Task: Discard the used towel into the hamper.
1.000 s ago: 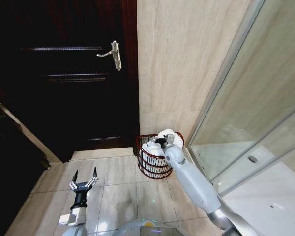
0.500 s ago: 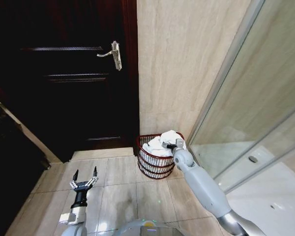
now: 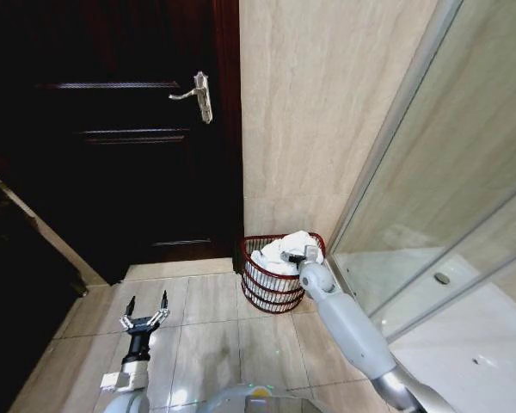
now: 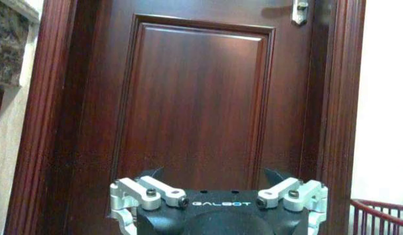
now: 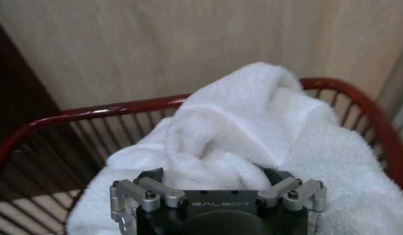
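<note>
My right gripper (image 3: 303, 253) sits at the near rim of the hamper (image 3: 267, 294), a round dark red wire basket standing on the tiled floor (image 3: 211, 327) in the corner where the beige tiled wall (image 3: 318, 112) meets the glass shower partition (image 3: 451, 181). The white towel (image 3: 284, 252) is heaped inside the hamper, its folds rising above the rim and one fold lying toward the far side. In my right wrist view the towel (image 5: 253, 132) bulges just ahead of my gripper (image 5: 214, 177); both fingers stand spread to either side of the terry cloth, and I cannot tell whether their tips still touch it. They are not pinched together on anything, so I record this claw as wide. The red rim of the hamper (image 5: 103, 111) arcs behind and around the towel, with the beige wall beyond it. My left gripper (image 3: 146, 311) hangs low over the floor tiles on my left, well apart from the hamper, its fingers splayed wide and holding nothing. My left wrist view faces the dark wooden door (image 4: 195, 98), with the fingers of that gripper (image 4: 214, 177) spread at the lower edge and a short stretch of the hamper's rim (image 4: 377, 208) at the side. The door handle (image 3: 198, 93) is above and left of the hamper in my head view.
</note>
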You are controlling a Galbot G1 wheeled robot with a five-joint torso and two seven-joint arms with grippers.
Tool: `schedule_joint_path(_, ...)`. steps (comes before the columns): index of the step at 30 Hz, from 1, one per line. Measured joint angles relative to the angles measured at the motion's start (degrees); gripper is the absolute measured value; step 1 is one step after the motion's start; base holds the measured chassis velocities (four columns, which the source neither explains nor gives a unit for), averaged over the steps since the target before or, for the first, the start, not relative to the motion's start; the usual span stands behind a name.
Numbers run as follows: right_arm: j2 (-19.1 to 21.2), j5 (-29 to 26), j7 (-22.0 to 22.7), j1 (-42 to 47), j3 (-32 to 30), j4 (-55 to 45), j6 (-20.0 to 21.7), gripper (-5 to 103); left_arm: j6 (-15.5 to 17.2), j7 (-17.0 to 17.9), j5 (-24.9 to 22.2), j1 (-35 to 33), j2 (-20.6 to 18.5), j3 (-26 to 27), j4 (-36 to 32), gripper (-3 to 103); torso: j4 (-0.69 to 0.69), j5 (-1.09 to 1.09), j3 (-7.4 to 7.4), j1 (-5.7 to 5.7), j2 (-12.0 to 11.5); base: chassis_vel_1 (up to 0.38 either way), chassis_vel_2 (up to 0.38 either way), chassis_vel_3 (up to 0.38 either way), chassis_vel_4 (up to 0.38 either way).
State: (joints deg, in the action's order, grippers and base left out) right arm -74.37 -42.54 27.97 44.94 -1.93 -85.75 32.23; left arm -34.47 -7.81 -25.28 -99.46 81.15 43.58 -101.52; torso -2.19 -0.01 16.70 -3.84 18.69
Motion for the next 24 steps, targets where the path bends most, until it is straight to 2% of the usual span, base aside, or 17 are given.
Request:
schedule_joint_path(12,-2.79,-3.20,-0.18,-1.04,0.12,3.01,0.42,100,0.09,-0.02,-0.34,-0.08,0.11,0.22,-0.47,100,0.00,0.00,0.00,0.00,0.00,0.000,0.000,0.000,0.000)
schedule_joint_path(17,-3.22,-7.26,-0.30,-0.70,-0.40,2.92,0.40,100,0.09,-0.07,0.03,-0.12,0.56,0.05,-0.76,100,0.00,0.00,0.00,0.00,0.00,0.000,0.000,0.000,0.000)
schedule_joint_path(24,-5.16,-7.37,-0.41,-1.33,-0.86,5.34,0.52,100,0.08,-0.09,0.19,-0.61,0.97,0.23,-1.74,100,0.00,0.01,0.00,0.00,0.00,0.000,0.000,0.000,0.000)
